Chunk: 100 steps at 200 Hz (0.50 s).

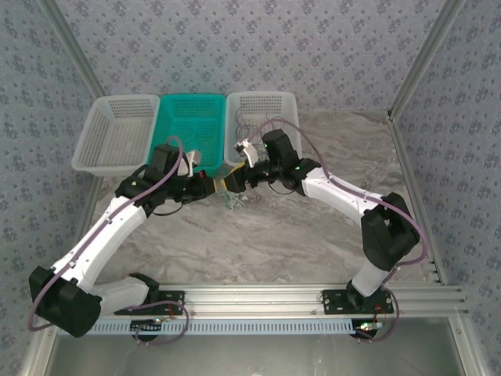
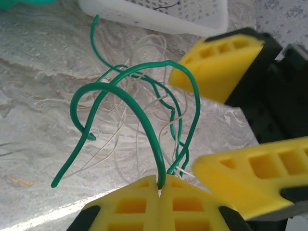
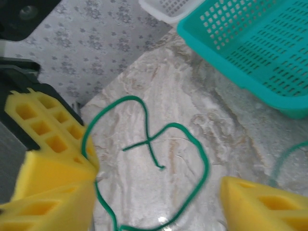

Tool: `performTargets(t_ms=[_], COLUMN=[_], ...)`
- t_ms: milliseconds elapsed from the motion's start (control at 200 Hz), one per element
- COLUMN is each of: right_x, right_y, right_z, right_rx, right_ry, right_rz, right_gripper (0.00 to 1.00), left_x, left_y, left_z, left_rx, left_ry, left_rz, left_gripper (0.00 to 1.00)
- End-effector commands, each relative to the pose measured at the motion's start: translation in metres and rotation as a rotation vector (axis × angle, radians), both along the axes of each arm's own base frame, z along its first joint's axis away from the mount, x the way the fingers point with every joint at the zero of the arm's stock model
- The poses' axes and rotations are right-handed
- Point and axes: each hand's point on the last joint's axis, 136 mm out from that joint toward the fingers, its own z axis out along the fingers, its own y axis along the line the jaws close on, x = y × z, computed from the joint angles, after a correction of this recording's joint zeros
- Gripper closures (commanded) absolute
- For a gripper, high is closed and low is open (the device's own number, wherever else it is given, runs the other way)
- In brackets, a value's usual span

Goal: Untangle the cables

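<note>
A tangle of green cables (image 2: 144, 110) and hair-thin white wires (image 2: 130, 144) hangs above the marble table (image 1: 258, 235). My left gripper (image 2: 160, 185) is shut on one green cable, its yellow pads pressed together around it. Facing it, my right gripper (image 2: 185, 122) is open, with its fingers (image 2: 216, 62) straddling the right side of the green loops. In the right wrist view a green loop (image 3: 192, 144) curves between my open right gripper (image 3: 159, 207) and the left gripper's fingers (image 3: 48, 134). From above, both grippers (image 1: 222, 184) meet over the cables (image 1: 233, 202).
Three baskets stand at the back: white (image 1: 117, 129), teal (image 1: 188, 121) and white (image 1: 262, 117), the last holding thin dark wires (image 1: 252, 129). The right white basket's wall (image 2: 159, 17) is just behind the tangle. The teal basket (image 3: 250, 48) lies close to the right gripper.
</note>
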Motion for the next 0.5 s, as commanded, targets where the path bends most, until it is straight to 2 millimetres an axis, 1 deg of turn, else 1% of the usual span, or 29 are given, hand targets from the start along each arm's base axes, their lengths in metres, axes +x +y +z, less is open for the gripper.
performTargets(t_ms=[0, 40, 45, 100, 140, 155, 160, 165, 195, 235, 295, 320, 325, 335, 380, 405, 410, 425, 445, 450, 480, 495], right_x=[-0.008, -0.007, -0.006, -0.002, 0.001, 0.002, 0.003, 0.003, 0.005, 0.007, 0.010, 0.014, 0.013, 0.013, 0.018, 0.025, 0.025, 0.028, 0.031, 0.032, 0.037, 0.037], right_y=[0.012, 0.012, 0.012, 0.010, 0.007, 0.006, 0.005, 0.005, 0.001, -0.005, -0.018, -0.024, -0.027, -0.031, -0.047, -0.061, -0.061, -0.072, -0.079, -0.085, -0.102, -0.107], right_z=[0.005, 0.003, 0.002, 0.001, 0.004, 0.004, 0.006, 0.006, 0.009, 0.014, 0.018, 0.027, 0.020, 0.016, 0.013, 0.010, 0.010, 0.007, 0.004, 0.003, -0.002, -0.003], right_rx=[0.024, 0.014, 0.009, -0.006, -0.013, -0.013, -0.013, -0.013, -0.009, 0.003, 0.018, 0.030, 0.021, 0.013, 0.001, -0.010, -0.010, -0.018, -0.023, -0.024, -0.026, -0.026], right_ry=[0.048, 0.053, 0.053, 0.043, 0.025, 0.018, 0.011, 0.011, -0.008, -0.034, -0.051, -0.063, -0.051, -0.041, -0.024, -0.005, -0.005, 0.014, 0.027, 0.036, 0.067, 0.074], right_rz=[0.066, 0.055, 0.050, 0.020, -0.009, -0.018, -0.024, -0.024, -0.041, -0.067, -0.113, -0.143, -0.150, -0.165, -0.235, -0.300, -0.300, -0.346, -0.380, -0.402, -0.472, -0.489], right_gripper=[0.49, 0.56, 0.58, 0.70, 0.82, 0.88, 0.91, 0.91, 1.00, 1.00, 1.00, 1.00, 1.00, 1.00, 1.00, 1.00, 1.00, 1.00, 1.00, 1.00, 1.00, 1.00], left_x=[0.007, 0.007, 0.008, 0.008, 0.009, 0.009, 0.009, 0.009, 0.010, 0.012, 0.014, 0.013, 0.013, 0.012, 0.013, 0.012, 0.012, 0.012, 0.012, 0.012, 0.012, 0.011], left_y=[-0.014, -0.016, -0.016, -0.018, -0.017, -0.016, -0.016, -0.016, -0.012, -0.006, 0.009, 0.018, 0.020, 0.023, 0.038, 0.046, 0.048, 0.052, 0.058, 0.059, 0.066, 0.070], left_z=[0.015, 0.014, 0.015, 0.014, 0.015, 0.015, 0.015, 0.014, 0.013, 0.013, 0.012, 0.009, 0.009, 0.008, 0.007, 0.005, 0.005, 0.005, 0.005, 0.005, 0.004, 0.003], left_rx=[-0.013, -0.006, -0.005, 0.007, 0.022, 0.028, 0.031, 0.034, 0.051, 0.078, 0.132, 0.164, 0.167, 0.176, 0.208, 0.219, 0.220, 0.222, 0.220, 0.218, 0.211, 0.207], left_ry=[-0.058, -0.058, -0.059, -0.063, -0.067, -0.068, -0.069, -0.068, -0.069, -0.076, -0.087, -0.077, -0.075, -0.075, -0.073, -0.068, -0.068, -0.066, -0.065, -0.065, -0.060, -0.057], left_rz=[-0.060, -0.068, -0.067, -0.077, -0.072, -0.069, -0.067, -0.065, -0.052, -0.024, 0.044, 0.071, 0.076, 0.088, 0.147, 0.178, 0.185, 0.203, 0.224, 0.229, 0.262, 0.278], left_gripper=[1.00, 1.00, 1.00, 1.00, 1.00, 1.00, 1.00, 1.00, 1.00, 1.00, 1.00, 1.00, 1.00, 1.00, 1.00, 1.00, 1.00, 1.00, 1.00, 1.00, 1.00, 1.00])
